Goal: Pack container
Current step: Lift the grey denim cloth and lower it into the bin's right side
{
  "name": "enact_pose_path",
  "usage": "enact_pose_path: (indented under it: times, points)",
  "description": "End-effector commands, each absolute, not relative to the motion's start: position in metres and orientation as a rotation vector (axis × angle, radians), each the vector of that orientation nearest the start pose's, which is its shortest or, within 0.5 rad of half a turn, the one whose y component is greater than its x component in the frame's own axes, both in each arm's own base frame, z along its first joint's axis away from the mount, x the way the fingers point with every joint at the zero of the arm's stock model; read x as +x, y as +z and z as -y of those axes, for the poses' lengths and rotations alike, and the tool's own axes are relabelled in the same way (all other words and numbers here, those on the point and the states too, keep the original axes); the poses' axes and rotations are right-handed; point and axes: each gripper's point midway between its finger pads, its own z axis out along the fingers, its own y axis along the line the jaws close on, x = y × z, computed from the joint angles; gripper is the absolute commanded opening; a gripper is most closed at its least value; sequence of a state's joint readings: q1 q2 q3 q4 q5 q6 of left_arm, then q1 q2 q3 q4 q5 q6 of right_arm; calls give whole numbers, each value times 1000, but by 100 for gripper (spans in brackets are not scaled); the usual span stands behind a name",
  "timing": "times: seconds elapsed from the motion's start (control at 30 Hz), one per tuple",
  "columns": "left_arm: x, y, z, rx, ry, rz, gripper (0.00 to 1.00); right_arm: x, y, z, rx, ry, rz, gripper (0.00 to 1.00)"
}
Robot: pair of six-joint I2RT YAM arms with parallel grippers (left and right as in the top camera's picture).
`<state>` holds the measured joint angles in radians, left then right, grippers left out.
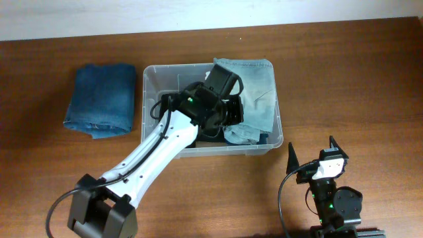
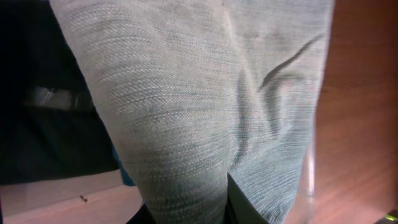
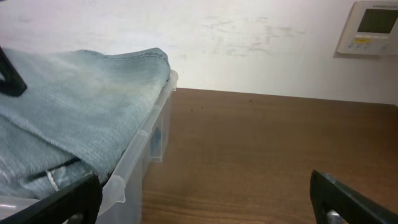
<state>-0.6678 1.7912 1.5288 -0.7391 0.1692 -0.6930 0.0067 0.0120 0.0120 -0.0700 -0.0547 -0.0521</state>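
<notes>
The container (image 1: pixel 148 99), a clear plastic bin, stands mid-table. A light grey-blue denim garment (image 1: pixel 256 86) lies in its right half and hangs over the far right rim. My left gripper (image 1: pixel 228 114) reaches into the bin from the front left and is shut on that garment. In the left wrist view the garment (image 2: pixel 186 93) fills the middle of the frame and is pinched between the dark fingers at my left gripper (image 2: pixel 196 213). My right gripper (image 1: pixel 312 151) stands open in front of the bin's right corner, nothing between its fingers. The right wrist view shows my right gripper (image 3: pixel 205 205), the bin rim (image 3: pixel 134 162) and the garment (image 3: pixel 81 93).
Dark blue folded jeans (image 1: pixel 100 99) lie on the wooden table left of the bin. Something dark (image 2: pixel 43 124) lies inside the bin under the left arm. A white wall (image 3: pixel 249 43) with a control panel (image 3: pixel 373 25) stands behind the table.
</notes>
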Motion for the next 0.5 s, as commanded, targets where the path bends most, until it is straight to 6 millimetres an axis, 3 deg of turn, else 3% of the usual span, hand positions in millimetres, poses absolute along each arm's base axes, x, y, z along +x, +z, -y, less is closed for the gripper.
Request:
enact_pose_path:
  times: [0.0,0.07,0.1,0.13,0.2,0.47]
  points:
    - [339,160,312,19,-703,-2712,2,246,158,-11,-86,21,-1637,98]
    - [341,162,313,18,-714,-2702,15,246,158,-11,-86,21,-1637,98]
    - [342,162,313,17,-715,-2700,27,246,158,-11,-86,21,-1637,98]
    - [343,162,311,13,-712,-2700,52,246,158,-11,-86,21,-1637,99]
    - [346,160,304,27,-689,-2701,72,246,158,-11,-86,21,-1637,99]
    - [361,155,267,122,-583,-2709,87,246,158,-11,-86,21,-1637,98]
